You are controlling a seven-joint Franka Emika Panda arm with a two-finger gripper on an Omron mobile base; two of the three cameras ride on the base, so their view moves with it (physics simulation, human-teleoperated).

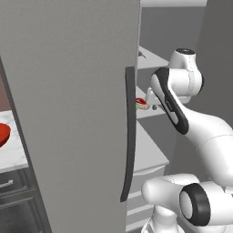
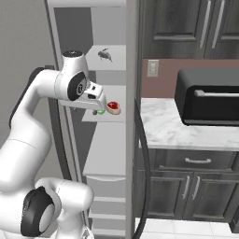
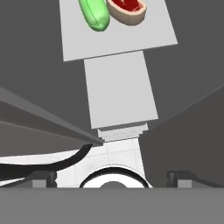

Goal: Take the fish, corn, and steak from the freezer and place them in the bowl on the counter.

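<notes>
No legible text, labels, brands, numbers or signs found on any surface, including the freezer (image 1: 77,113) door and its shelves.

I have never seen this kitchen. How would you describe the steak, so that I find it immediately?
Look into the open freezer, the tall light-grey cabinet with a long dark door handle. On its middle shelf, below the shelf with the small dark fish, two items lie side by side. The steak is the flat piece with a red centre and a pale tan rim; its neighbour is the long, glossy green corn.
</notes>
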